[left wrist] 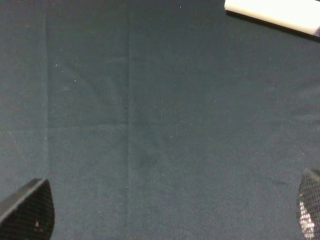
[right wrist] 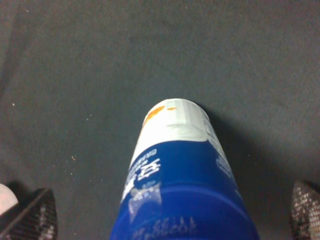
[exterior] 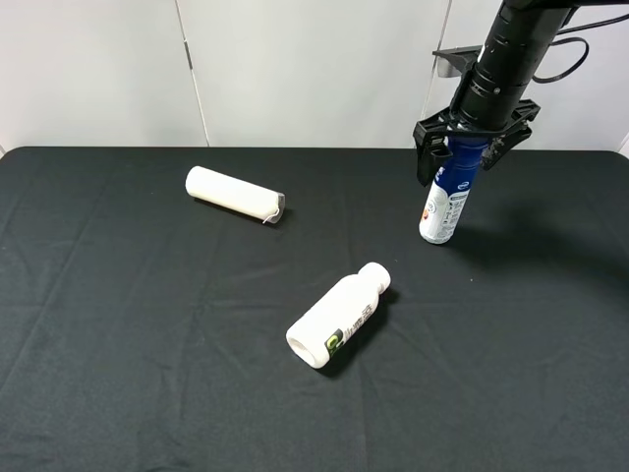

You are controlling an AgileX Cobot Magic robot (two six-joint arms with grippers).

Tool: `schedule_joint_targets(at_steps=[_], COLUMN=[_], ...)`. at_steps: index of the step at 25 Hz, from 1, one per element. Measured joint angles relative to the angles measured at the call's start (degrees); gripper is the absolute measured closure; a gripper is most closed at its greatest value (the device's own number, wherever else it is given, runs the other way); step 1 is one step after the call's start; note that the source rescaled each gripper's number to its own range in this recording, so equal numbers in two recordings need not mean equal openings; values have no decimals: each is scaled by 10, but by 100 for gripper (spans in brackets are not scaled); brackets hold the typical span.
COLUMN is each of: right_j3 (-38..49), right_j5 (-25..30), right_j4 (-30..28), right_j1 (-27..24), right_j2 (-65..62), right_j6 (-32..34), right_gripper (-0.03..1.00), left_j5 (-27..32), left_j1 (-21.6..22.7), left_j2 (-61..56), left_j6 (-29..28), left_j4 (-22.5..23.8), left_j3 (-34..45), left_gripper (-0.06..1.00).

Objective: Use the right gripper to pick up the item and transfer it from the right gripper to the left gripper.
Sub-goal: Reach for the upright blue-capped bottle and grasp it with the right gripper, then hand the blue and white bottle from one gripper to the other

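Note:
The item, a slim white bottle [exterior: 441, 205] with a dark-blue cap and a blue-and-white label, stands on the black table at the back right, leaning slightly. My right gripper [exterior: 470, 147] reaches down over its cap, with one finger on each side. In the right wrist view the bottle [right wrist: 175, 150] fills the middle and the two fingertips [right wrist: 32, 215] sit far apart, clear of it, so the gripper is open. My left gripper [left wrist: 160, 212] is open and empty above bare cloth. It is out of the exterior high view.
A plain white tube [exterior: 234, 193] lies at the back left and also shows in the left wrist view [left wrist: 275, 12]. An all-white bottle [exterior: 341, 316] with a green-black logo lies on its side near the middle. The black cloth table [exterior: 118, 344] ends at a white wall.

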Motion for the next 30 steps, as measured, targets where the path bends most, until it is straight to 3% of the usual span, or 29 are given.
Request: schedule_joint_targets(at_steps=[15, 16, 17, 19, 20, 30], right_j3=[0, 0, 0, 0, 0, 0], right_j5=[0, 0, 0, 0, 0, 0], right_j4=[1, 1, 1, 0, 0, 0], right_j1=[0, 0, 0, 0, 0, 0], right_j2=[2, 2, 2, 2, 2, 2], right_j6=[0, 0, 0, 0, -1, 0], right_gripper=[-2, 7, 25, 97, 92, 93], left_j5=[0, 0, 0, 0, 0, 0], left_j1=[0, 0, 0, 0, 0, 0], left_j2=[0, 0, 0, 0, 0, 0], left_j6=[0, 0, 0, 0, 0, 0], left_j4=[0, 0, 0, 0, 0, 0], left_j3=[0, 0, 0, 0, 0, 0], left_gripper=[1, 1, 1, 1, 1, 1])
